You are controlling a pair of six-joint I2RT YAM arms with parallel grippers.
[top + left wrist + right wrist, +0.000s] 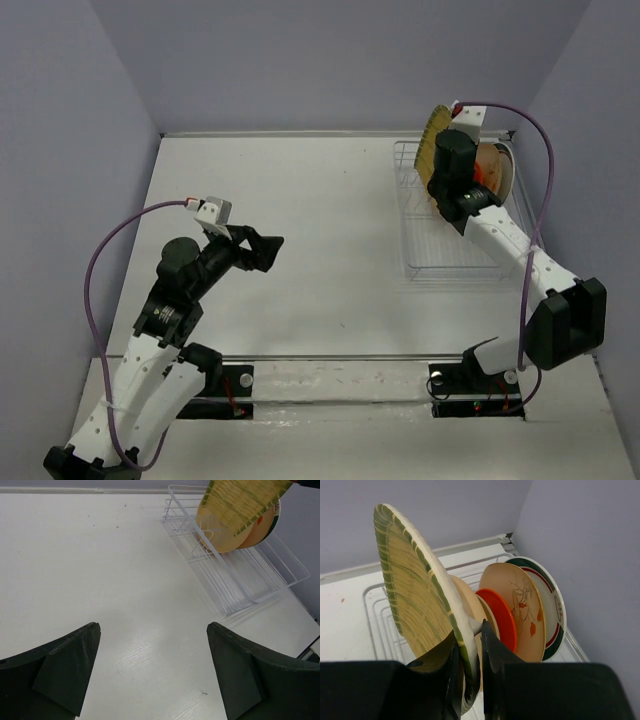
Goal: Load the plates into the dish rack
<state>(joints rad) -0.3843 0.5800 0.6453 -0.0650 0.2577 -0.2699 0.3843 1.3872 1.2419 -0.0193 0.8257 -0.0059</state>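
R gripper [469,650] clamped on yellow-green plate [415,590] rim — over dish rack [440,252], far right; L gripper [152,652] fingers apart.

dish rack [240,586]: other plates [530,611] standing upright inside | yellow-green grid plate [412,600]: on edge, raised beside them
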